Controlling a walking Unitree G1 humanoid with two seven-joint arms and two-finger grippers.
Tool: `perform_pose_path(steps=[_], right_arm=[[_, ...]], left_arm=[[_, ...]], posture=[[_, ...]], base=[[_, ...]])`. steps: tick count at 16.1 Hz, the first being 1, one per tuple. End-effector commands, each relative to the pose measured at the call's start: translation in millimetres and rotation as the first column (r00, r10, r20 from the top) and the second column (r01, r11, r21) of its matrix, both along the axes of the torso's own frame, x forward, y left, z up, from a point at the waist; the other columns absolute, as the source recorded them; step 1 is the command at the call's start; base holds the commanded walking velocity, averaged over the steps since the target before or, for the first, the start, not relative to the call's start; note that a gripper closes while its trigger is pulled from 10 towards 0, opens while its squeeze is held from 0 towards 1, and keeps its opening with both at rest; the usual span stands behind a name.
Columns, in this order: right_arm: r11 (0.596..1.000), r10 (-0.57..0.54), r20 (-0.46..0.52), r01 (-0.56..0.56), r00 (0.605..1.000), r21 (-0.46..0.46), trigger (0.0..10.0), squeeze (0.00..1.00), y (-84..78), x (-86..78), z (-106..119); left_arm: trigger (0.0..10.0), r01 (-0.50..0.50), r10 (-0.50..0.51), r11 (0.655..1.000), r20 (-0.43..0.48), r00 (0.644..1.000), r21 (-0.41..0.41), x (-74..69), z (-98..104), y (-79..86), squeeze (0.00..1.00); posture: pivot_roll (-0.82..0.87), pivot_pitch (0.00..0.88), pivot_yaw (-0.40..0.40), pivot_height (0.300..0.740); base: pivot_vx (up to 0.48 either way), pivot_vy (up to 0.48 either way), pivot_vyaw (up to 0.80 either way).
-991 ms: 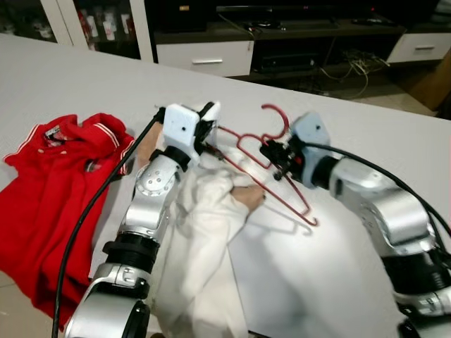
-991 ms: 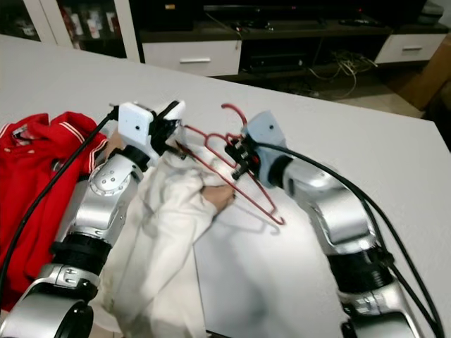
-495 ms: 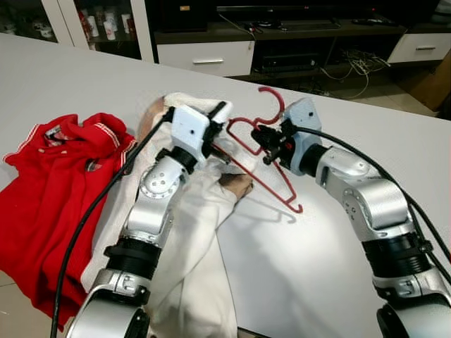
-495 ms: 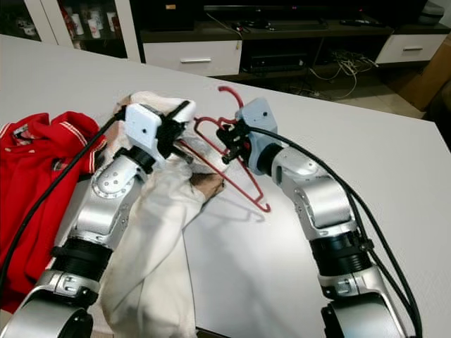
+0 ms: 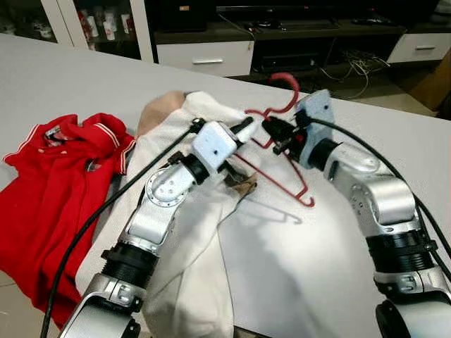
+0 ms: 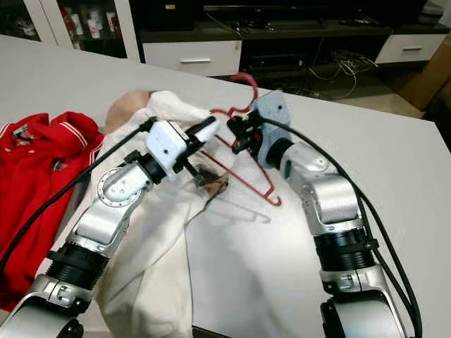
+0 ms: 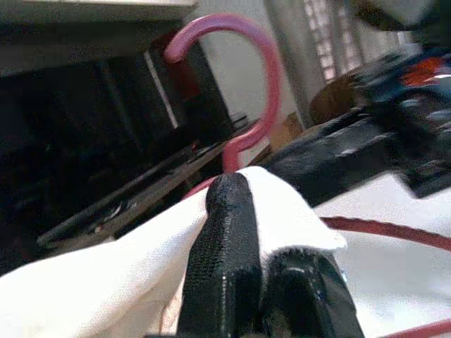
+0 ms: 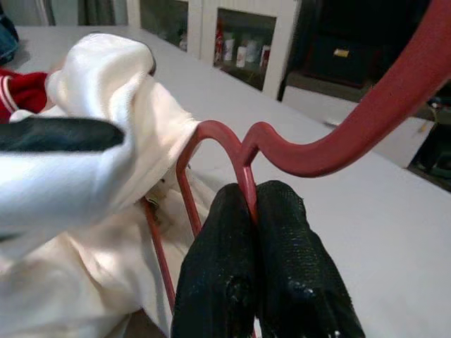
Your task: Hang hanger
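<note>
Step in hand: threading red hanger [image 5: 278,151] into white garment [image 5: 190,232]; right gripper [image 8: 255,204] pinches hanger just below its hook, held above grey table [image 5: 317,267]; left gripper [image 7: 243,211] is clamped on a fold of the garment (collar edge, probably) beside the hanger's shoulder; next move calls for sliding that shoulder into the opening; red shirt [image 5: 56,183] lies apart.

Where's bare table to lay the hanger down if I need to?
Bare table lies between the white garment and the right arm, below the red hanger. More lies beyond both grippers, toward the cabinet. It is crowded on the left, where the red shirt adjoins the white garment.
</note>
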State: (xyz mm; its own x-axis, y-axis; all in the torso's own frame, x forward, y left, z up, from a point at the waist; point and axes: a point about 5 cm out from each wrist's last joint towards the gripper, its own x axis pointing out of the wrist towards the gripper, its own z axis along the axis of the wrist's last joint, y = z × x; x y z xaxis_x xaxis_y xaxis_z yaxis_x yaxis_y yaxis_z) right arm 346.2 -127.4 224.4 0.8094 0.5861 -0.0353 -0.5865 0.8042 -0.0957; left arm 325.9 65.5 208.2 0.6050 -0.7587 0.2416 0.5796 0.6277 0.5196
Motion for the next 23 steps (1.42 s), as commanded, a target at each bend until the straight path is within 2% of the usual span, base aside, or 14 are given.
perform_pose_path(steps=[1,5,7,8,9,23], right_arm=[[0.999,-0.023,0.057,0.021,0.998,0.039,10.0,0.0,-0.3,4.0,15],[0.996,-0.049,0.095,0.042,0.994,0.08,10.0,0.0,1.4,5.9,22],[0.995,-0.051,0.105,0.042,0.993,0.087,10.0,0.0,1.8,5.8,24],[0.995,-0.049,0.108,0.04,0.993,0.089,10.0,0.0,2.0,5.2,23],[0.995,-0.047,0.11,0.037,0.993,0.092,10.0,0.0,2.0,3.5,22],[0.995,-0.047,0.11,0.037,0.993,0.092,10.0,0.0,2.0,3.5,22]], left_arm=[[0.0,0.105,-0.107,0.994,0.051,0.993,0.041,-12.2,4,-16.0,0.0],[0.0,0.165,-0.166,0.986,0.048,0.985,0.033,-18.7,3,-20.3,0.0],[0.0,0.177,-0.177,0.984,0.026,0.984,0.031,-20.4,-1,-20.5,0.0],[0.0,0.151,-0.15,0.988,-0.022,0.988,0.034,-17.3,-7,-18.9,0.0],[8.1,0.071,-0.068,0.997,-0.081,0.994,0.03,-8.4,-12,-13.5,0.0],[8.1,0.071,-0.068,0.997,-0.081,0.994,0.03,-8.4,-12,-13.5,0.0]], posture=[[0.05,0.076,-0.038,0.74],[0.05,0.072,-0.038,0.74],[0.05,0.071,-0.039,0.74],[0.06,0.071,-0.039,0.74],[0.06,0.072,-0.039,0.74],[0.06,0.072,-0.039,0.74]], base=[[0.0,0.0,0.0],[0.0,0.0,0.0],[0.0,0.0,0.0],[0.0,0.0,0.0],[0.0,0.0,0.0],[0.0,0.0,0.0]])
